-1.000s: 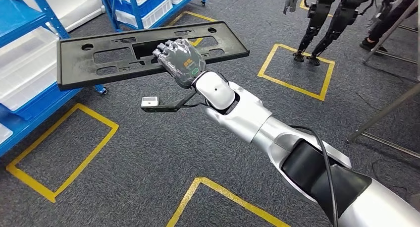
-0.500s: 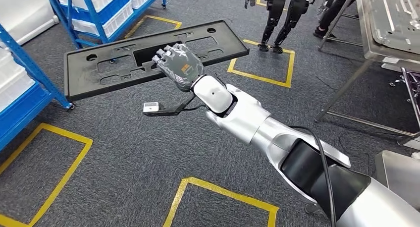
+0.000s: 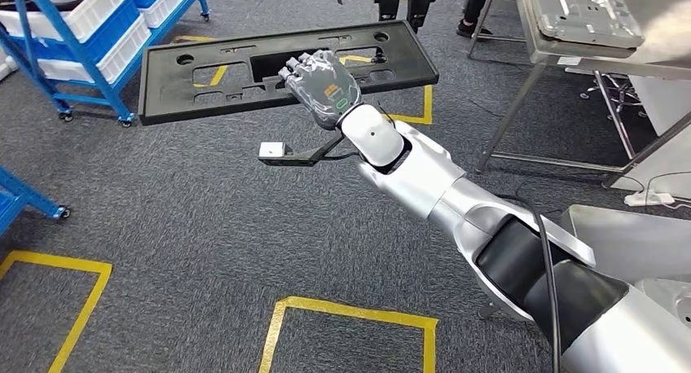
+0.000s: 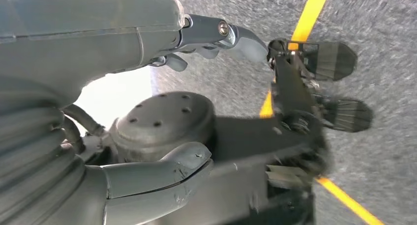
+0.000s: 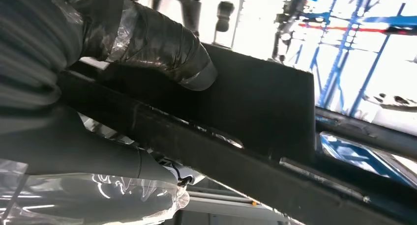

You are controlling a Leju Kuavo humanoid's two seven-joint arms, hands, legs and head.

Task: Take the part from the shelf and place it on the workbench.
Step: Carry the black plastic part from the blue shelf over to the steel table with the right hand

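Right hand fingers are wrapped tight around the long black part (held flat, high over the carpet). It is being carried now; next it must be laid on the metal workbench.

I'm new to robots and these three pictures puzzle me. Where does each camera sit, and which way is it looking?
Head view: high on the body, looking forward and down at the carpet; the right hand holds the black part.
Left wrist view: behind the left hand, facing the floor.
Right wrist view: behind the right hand, facing along the part toward blue shelves.
Shared: head and right wrist views both show the hand holding the part.
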